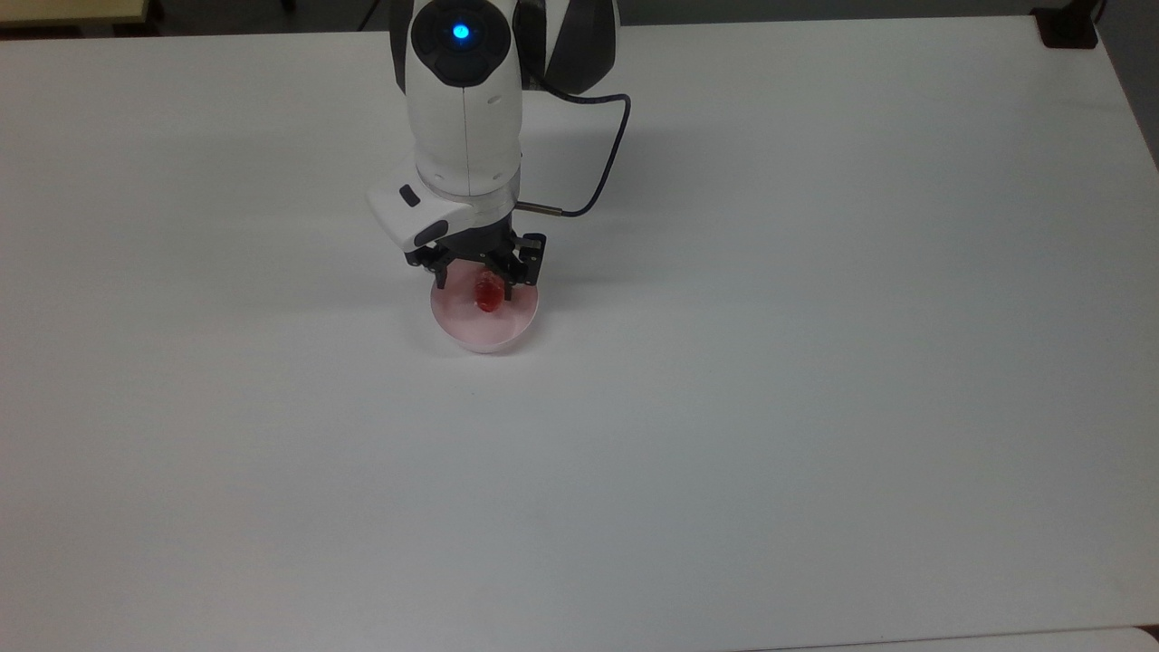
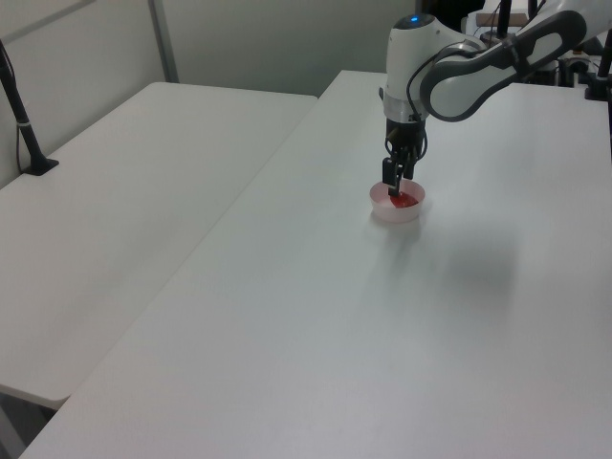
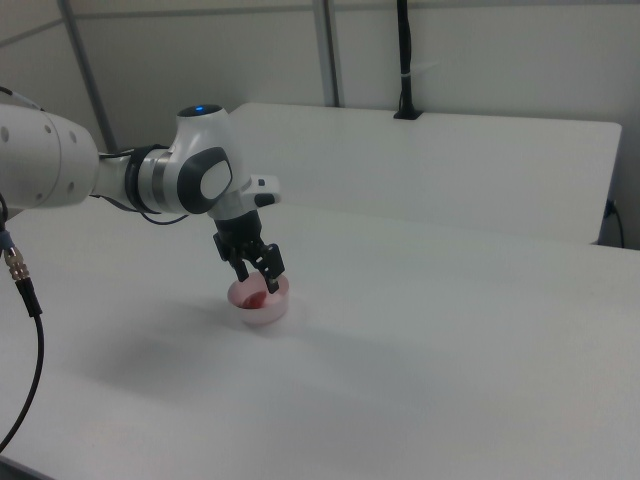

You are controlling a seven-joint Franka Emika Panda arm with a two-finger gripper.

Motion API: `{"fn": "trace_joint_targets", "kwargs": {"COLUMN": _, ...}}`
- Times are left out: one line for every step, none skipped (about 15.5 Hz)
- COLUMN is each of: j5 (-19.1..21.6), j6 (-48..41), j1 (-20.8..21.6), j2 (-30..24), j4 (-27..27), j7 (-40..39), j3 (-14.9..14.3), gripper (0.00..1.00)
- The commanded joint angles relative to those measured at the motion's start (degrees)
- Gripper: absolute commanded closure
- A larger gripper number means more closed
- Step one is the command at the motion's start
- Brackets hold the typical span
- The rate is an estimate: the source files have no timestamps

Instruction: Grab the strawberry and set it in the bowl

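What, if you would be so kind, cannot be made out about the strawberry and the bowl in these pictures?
- Top view: the bowl's far rim is hidden by the tool.
- Top view: the strawberry's leafy top is too blurred to tell.
- Left view and right view: the strawberry is too small to show how it lies.

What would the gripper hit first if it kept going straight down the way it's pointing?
Most likely the strawberry, which lies in the bowl right under the open gripper. If the fingers straddled it, the bowl's floor would come next.
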Motion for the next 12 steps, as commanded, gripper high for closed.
{"fn": "trace_joint_targets", "kwargs": {"j5": -0.5, "j6": -6.3, "j1": 0.6, "j2": -3.0, "j4": 2.7, "j7": 4.9, "j3": 0.1, "gripper": 0.0}}
{"fn": "trace_joint_targets", "kwargs": {"j5": -0.3, "j6": -11.1, "j1": 0.6, "j2": -4.3, "j4": 4.5, "j7": 5.2, "j3": 0.1, "gripper": 0.0}}
{"fn": "trace_joint_targets", "kwargs": {"j5": -0.1, "j6": -15.7, "j1": 0.6, "j2": -5.8, "j4": 6.3, "j7": 5.0, "j3": 0.1, "gripper": 0.0}}
{"fn": "trace_joint_targets", "kwargs": {"j5": 0.0, "j6": -19.5, "j1": 0.6, "j2": -7.4, "j4": 7.5, "j7": 4.7, "j3": 0.1, "gripper": 0.0}}
{"fn": "trace_joint_targets", "kwargs": {"j5": 0.5, "j6": -22.1, "j1": 0.6, "j2": -9.1, "j4": 8.3, "j7": 4.9, "j3": 0.2, "gripper": 0.0}}
{"fn": "trace_joint_targets", "kwargs": {"j5": 0.8, "j6": -24.0, "j1": 0.7, "j2": -11.1, "j4": 8.5, "j7": 5.1, "j3": 0.1, "gripper": 0.0}}
{"fn": "trace_joint_targets", "kwargs": {"j5": 0.8, "j6": -26.1, "j1": 1.0, "j2": -13.1, "j4": 8.5, "j7": 5.1, "j3": 0.1, "gripper": 0.0}}
{"fn": "trace_joint_targets", "kwargs": {"j5": 0.8, "j6": -28.8, "j1": 1.2, "j2": -15.1, "j4": 8.4, "j7": 5.1, "j3": 0.1, "gripper": 0.0}}
{"fn": "trace_joint_targets", "kwargs": {"j5": 0.9, "j6": -31.3, "j1": 1.4, "j2": -16.8, "j4": 8.3, "j7": 5.0, "j3": -0.1, "gripper": 0.0}}
{"fn": "trace_joint_targets", "kwargs": {"j5": 1.5, "j6": -32.9, "j1": 1.4, "j2": -18.5, "j4": 8.0, "j7": 4.9, "j3": -0.4, "gripper": 0.0}}
{"fn": "trace_joint_targets", "kwargs": {"j5": 2.6, "j6": -33.6, "j1": 1.4, "j2": -20.3, "j4": 7.3, "j7": 4.6, "j3": -0.5, "gripper": 0.0}}
{"fn": "trace_joint_targets", "kwargs": {"j5": 3.2, "j6": -33.4, "j1": 1.3, "j2": -22.2, "j4": 5.9, "j7": 4.3, "j3": -0.7, "gripper": 0.0}}
